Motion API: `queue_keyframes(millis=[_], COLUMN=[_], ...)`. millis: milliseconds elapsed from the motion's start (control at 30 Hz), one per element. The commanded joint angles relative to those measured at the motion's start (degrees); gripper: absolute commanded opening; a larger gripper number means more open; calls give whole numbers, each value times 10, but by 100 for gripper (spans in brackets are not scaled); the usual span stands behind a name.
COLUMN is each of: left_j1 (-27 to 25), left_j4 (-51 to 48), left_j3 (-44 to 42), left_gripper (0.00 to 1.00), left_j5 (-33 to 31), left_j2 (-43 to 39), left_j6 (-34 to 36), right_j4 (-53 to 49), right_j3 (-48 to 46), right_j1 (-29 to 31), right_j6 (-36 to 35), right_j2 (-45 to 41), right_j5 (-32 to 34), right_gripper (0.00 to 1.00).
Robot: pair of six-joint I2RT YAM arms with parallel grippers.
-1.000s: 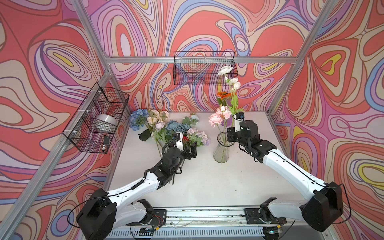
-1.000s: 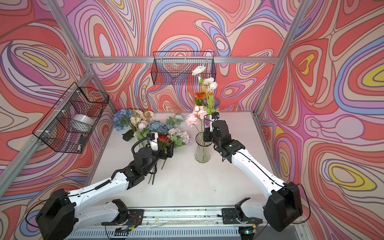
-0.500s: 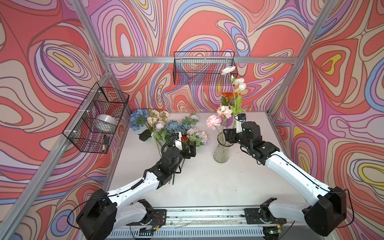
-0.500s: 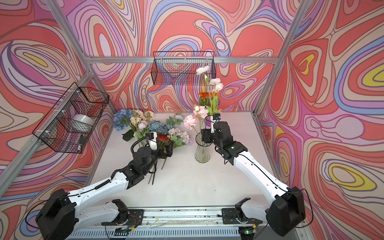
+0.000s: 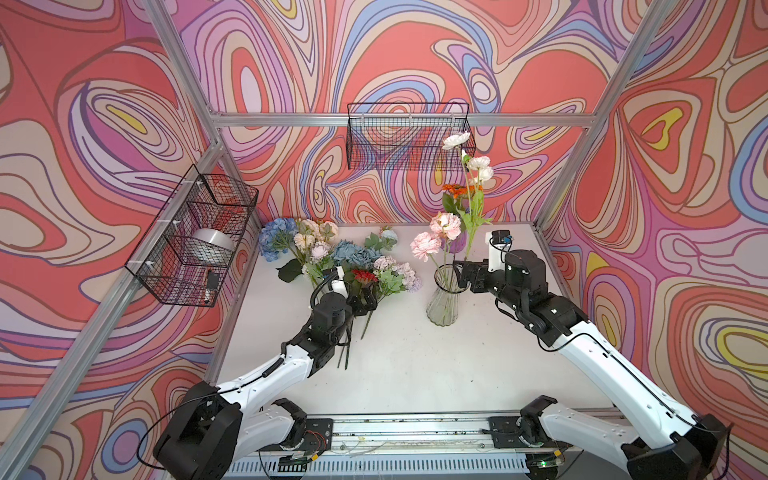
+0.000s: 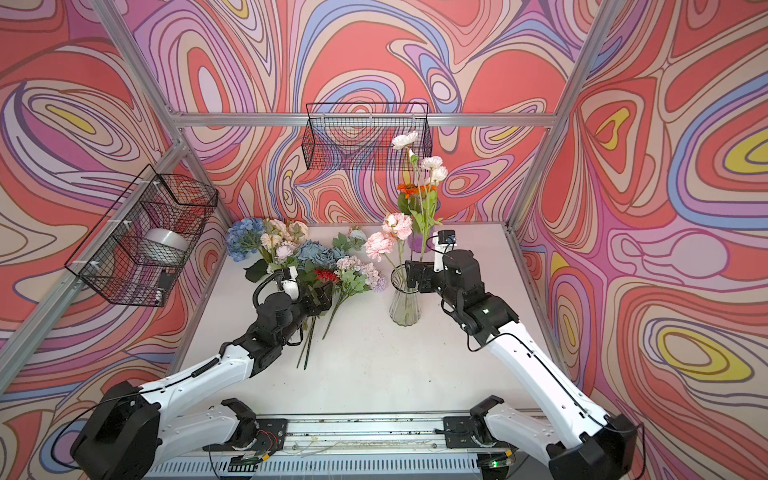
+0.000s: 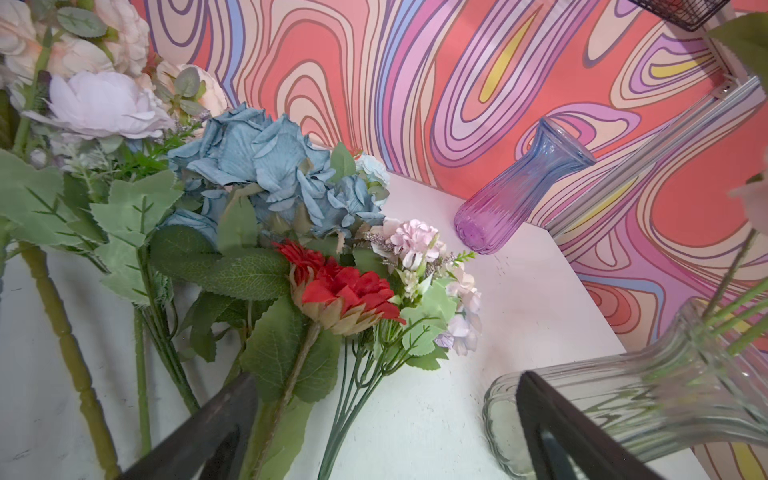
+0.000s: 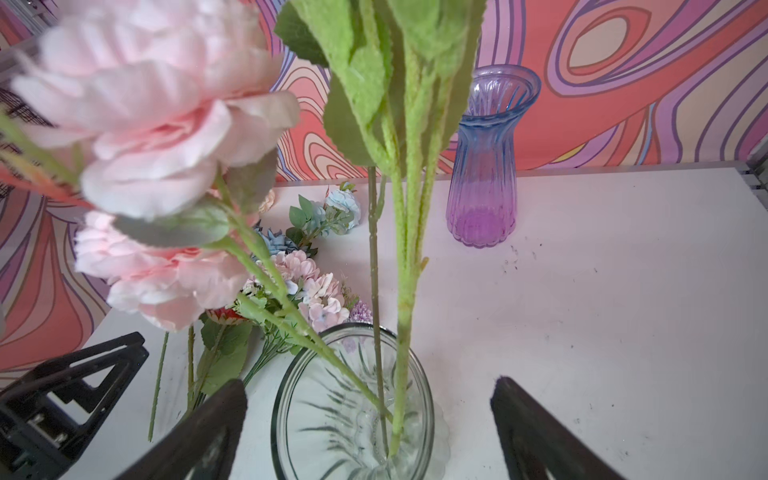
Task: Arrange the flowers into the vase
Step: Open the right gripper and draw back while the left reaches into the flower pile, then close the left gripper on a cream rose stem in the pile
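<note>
**Right gripper (image 8: 368, 432) open at the vase, left gripper (image 7: 382, 432) open over the pile**

The right gripper's jaws stand wide apart on either side of the clear glass vase (image 5: 442, 307), clamped on nothing; the green stems (image 8: 401, 291) rise between them untouched. The left gripper is spread as well, well above the table near the red flower (image 7: 345, 291), whose stem runs just beside one finger.

A few of the flowers already stand in the vase: pink blooms (image 5: 444, 224), an orange one (image 5: 455, 189) and white ones (image 5: 457, 139), long axes near upright, heads up. The other flowers (image 5: 332, 257) lie flat on the tabletop (image 5: 415, 374), blooms toward the back wall, cut ends toward the robot.

These sprays look light, with thin springy stems and soft fabric heads that would crush. The bare stem below the leaves seems the best place to pinch. The glass vase looks fragile and easy to tip.
</note>
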Motion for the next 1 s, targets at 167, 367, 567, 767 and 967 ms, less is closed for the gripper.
queue_keyframes(millis=[167,367,567,767,967], left_j1=[57,120,173,209,226], left_j4=[-22,-99,-183,-213,-187], left_j3=[-15,-20,-37,-75,-107], left_gripper=[100,99,94,85,79], left_j5=[17,16,-17,-25,4], left_j2=[-41,-80,-119,-127,-91], left_j6=[-42,-48,-88,-123,-129], right_j4=[-71,-59,-12,75,133], right_j3=[20,26,39,48,57], right_j1=[-1,38,141,185,198], right_j6=[-4,7,7,22,42], right_j2=[-41,-41,15,100,173], right_j5=[-121,-176,-125,-127,-116], right_gripper=[77,68,67,65,64])
